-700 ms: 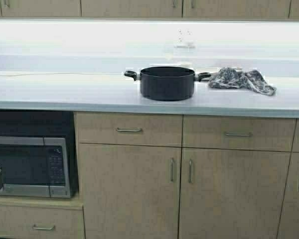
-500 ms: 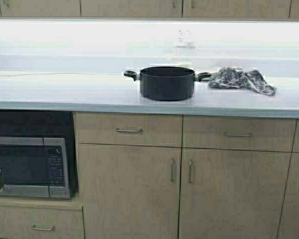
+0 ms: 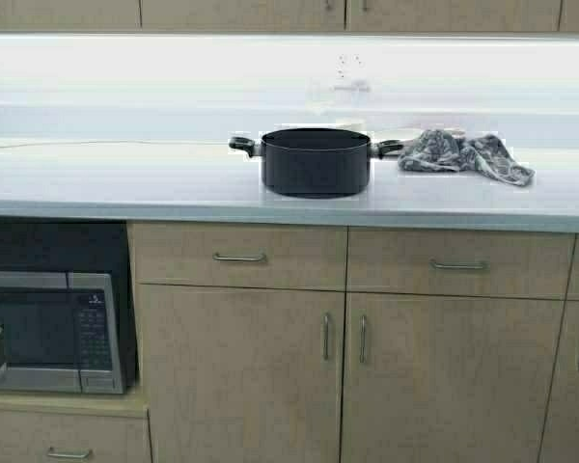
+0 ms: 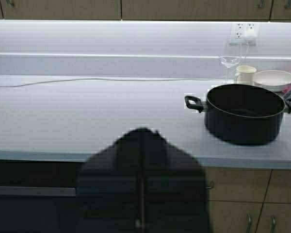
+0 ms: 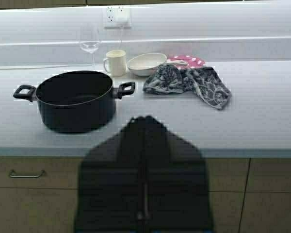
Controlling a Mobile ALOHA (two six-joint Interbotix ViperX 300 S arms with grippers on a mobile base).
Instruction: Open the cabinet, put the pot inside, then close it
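The matte-black pot (image 3: 316, 164) stands lidless on the pale counter (image 3: 125, 183), with a loop handle on each side. It also shows in the left wrist view (image 4: 245, 114) and the right wrist view (image 5: 75, 99). The wall-hung cabinet (image 3: 270, 12) shows only as the lower edge of its tan doors, which are closed. My left gripper (image 4: 142, 130) is shut and empty, held high in front of the counter edge, left of the pot. My right gripper (image 5: 145, 118) is shut and empty, high in front of the counter, right of the pot.
A grey patterned cloth (image 3: 468, 154) lies right of the pot. Behind the pot stand a cream mug (image 5: 116, 62), a white bowl (image 5: 146, 63) and a wine glass (image 5: 89, 44). Below the counter are floor cabinets (image 3: 241, 367) and a microwave (image 3: 43, 328).
The robot has moved: the whole scene has shifted a little to the left in the high view. The pot and cloth stay in place on the counter.
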